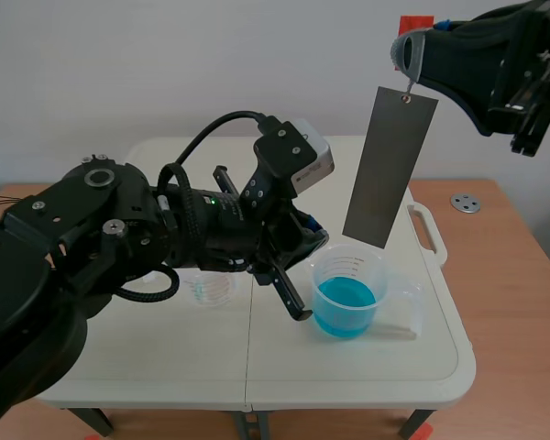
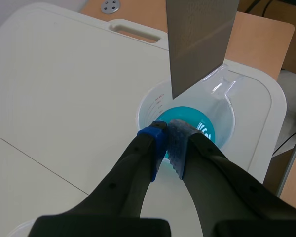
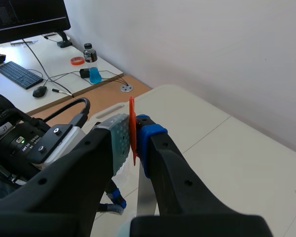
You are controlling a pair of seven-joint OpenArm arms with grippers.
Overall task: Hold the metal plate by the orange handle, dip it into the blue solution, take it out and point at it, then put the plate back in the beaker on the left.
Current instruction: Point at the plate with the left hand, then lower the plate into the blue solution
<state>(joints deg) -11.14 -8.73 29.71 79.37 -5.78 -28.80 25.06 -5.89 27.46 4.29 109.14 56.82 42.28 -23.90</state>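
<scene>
1. Scene view: the metal plate (image 1: 388, 165) hangs over the blue-solution beaker (image 1: 348, 264).
2. The right gripper (image 3: 134, 136) pinches its orange handle (image 3: 132, 111).
3. The left gripper (image 2: 166, 133), fingers pressed together, is beside that beaker's rim.

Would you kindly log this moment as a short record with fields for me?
Plate: grey rectangular metal plate, hanging tilted above the blue solution, not touching it
Right jaws: raised, shut on the thin orange handle
Left jaws: shut on nothing, tips near the right beaker's rim
Right beaker: clear plastic beaker holding the solution
Left beaker: clear beaker, partly hidden behind the left arm
</scene>
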